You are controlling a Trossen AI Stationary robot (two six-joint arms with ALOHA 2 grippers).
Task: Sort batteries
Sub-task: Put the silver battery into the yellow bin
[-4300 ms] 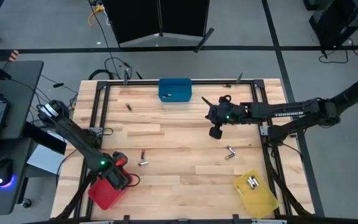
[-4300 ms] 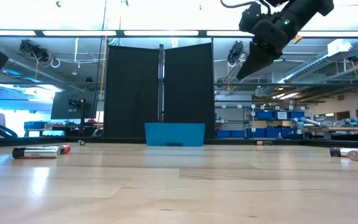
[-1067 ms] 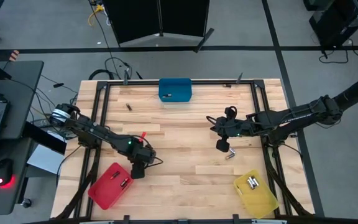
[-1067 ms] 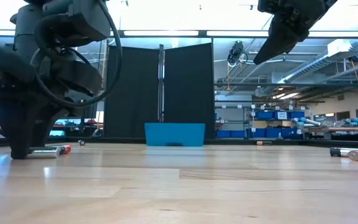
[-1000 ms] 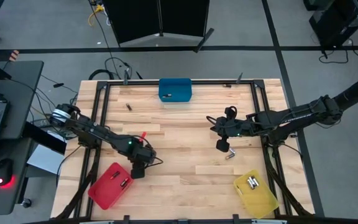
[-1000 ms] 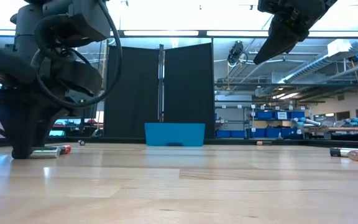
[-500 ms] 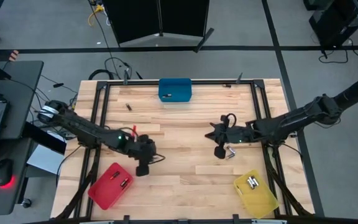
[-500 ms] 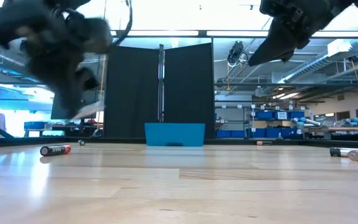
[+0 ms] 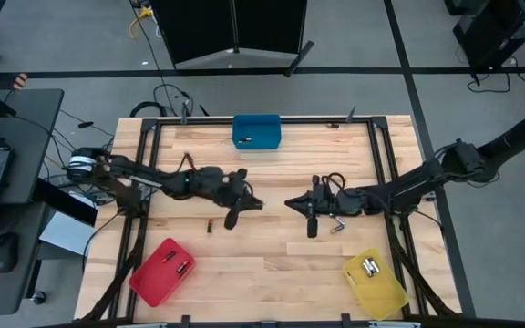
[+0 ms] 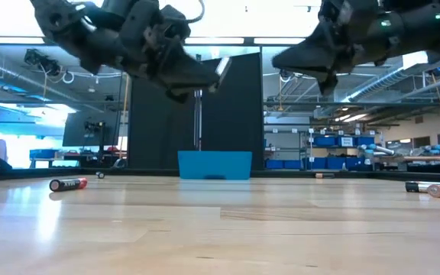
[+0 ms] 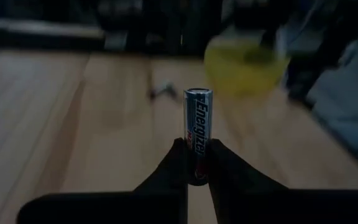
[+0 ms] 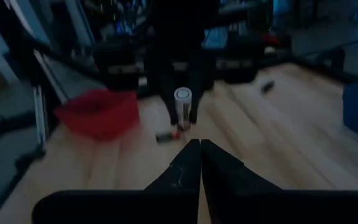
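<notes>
My left gripper (image 9: pixel 255 202) hovers over the table's middle, shut on a silvery battery (image 11: pixel 197 130), which also shows in the low view (image 10: pixel 222 69). My right gripper (image 9: pixel 288 202) faces it from the right, shut and holding nothing (image 12: pixel 200 148); its wrist view shows the held battery (image 12: pixel 183 104) just ahead. A red-ended battery (image 9: pixel 210 225) lies on its side on the wood left of centre. Two batteries (image 9: pixel 338 221) lie under the right arm, and another (image 9: pixel 188 156) lies at the far left. My left gripper pinches the silvery battery's lower end (image 11: pixel 196 169) between its two fingertips. The fingers come nearly level from the table's left and lie across the battery. The battery stands roughly upright above the fingertips, clear of the table.
A blue bin (image 9: pixel 256 130) stands at the far edge, a red bin (image 9: pixel 160 271) at the near left and a yellow bin (image 9: pixel 375 282) at the near right, each with batteries inside. Bare wood lies in the near middle.
My left gripper has lifted the silvery battery off the table beside the red-ended one, risen, swung toward the table's middle and tipped from pointing down to nearly level. My right gripper has kept its height, gone a little toward the left edge and tipped from pointing down to nearly level.
</notes>
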